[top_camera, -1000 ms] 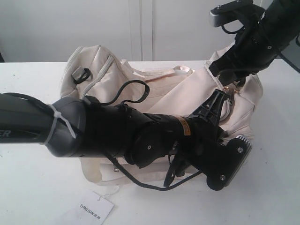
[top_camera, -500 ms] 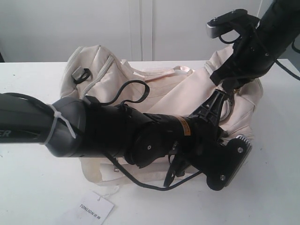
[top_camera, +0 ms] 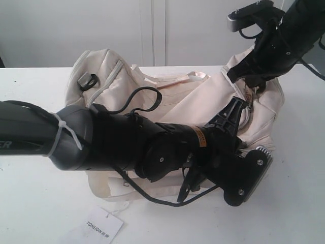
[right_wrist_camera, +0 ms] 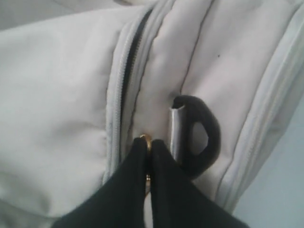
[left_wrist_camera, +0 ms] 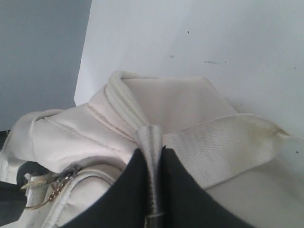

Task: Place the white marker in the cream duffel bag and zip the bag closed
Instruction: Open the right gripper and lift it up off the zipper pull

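I am looking at the cream duffel bag (top_camera: 172,96) slumping across the middle of the bench (top_camera: 30,203). The white marker is not showing anywhere, so I am guessing it is inside. At the upper right of the exterior frame, the right claw (right_wrist_camera: 148,147) is pinching shut on the small gold zip pull (right_wrist_camera: 146,138), just beside a black D-ring (right_wrist_camera: 209,137). The left claw (left_wrist_camera: 151,159) is clamping a ridge of seam at the bag's right end. The fabric is reading as soft, light and floppy, so I am expecting it to bunch ahead of the slider. The pull is looking tiny and slick, so I am relying on the seam grip to brace the cloth taut.
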{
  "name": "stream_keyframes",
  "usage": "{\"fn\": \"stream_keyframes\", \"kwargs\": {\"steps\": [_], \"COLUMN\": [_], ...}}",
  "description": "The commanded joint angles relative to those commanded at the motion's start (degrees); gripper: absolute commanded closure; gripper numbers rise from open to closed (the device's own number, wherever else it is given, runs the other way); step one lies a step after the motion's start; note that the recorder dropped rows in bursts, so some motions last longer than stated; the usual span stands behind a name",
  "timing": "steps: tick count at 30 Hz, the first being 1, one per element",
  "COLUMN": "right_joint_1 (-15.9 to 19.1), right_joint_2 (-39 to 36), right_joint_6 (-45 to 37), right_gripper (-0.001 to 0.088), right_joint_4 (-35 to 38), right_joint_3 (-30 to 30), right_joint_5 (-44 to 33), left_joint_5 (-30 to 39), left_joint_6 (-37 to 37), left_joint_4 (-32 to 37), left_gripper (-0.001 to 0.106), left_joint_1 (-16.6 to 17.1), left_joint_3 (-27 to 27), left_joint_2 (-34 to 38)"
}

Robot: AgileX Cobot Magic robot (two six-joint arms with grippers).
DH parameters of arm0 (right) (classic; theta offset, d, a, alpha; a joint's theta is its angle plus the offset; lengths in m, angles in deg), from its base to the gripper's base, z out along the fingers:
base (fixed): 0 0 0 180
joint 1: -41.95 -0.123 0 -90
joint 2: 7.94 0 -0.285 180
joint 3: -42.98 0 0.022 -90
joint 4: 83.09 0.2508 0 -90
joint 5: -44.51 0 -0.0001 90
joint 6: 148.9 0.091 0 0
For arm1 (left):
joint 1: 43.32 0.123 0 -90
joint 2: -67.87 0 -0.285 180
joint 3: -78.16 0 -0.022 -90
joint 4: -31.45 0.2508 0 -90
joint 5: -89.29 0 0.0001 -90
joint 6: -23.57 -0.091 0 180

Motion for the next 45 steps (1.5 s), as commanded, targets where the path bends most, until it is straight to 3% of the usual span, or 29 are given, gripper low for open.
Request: {"fn": "stream_keyframes", "kwargs": {"steps": [6,34,39,45], "right_joint_1": [0.00,0.00,0.00,0.00], "right_joint_2": [1.31,-3.48,-3.84,-3.84], "right_joint_6": [4.45,5.45,5.45,5.45], "right_gripper": [0.0868,0.0868,0.0868,0.0868], "right_joint_4": [0.00,4.95,8.04,16.84], "right_joint_3": [0.00,0.00,0.00,0.00], "right_joint_5": [5.64,30.14,28.69,20.26], "left_joint_5": [0.16,2.18,2.30,2.42], "left_joint_6": [0.00,0.00,0.00,0.00], "left_joint_4": [0.00,0.00,0.00,0.00], "left_gripper": [0.105,0.105,0.105,0.105], "left_joint_1": [0.00,0.00,0.00,0.00], "left_joint_3": [0.00,0.00,0.00,0.00], "left_joint_2": [0.00,0.00,0.00,0.00]}}
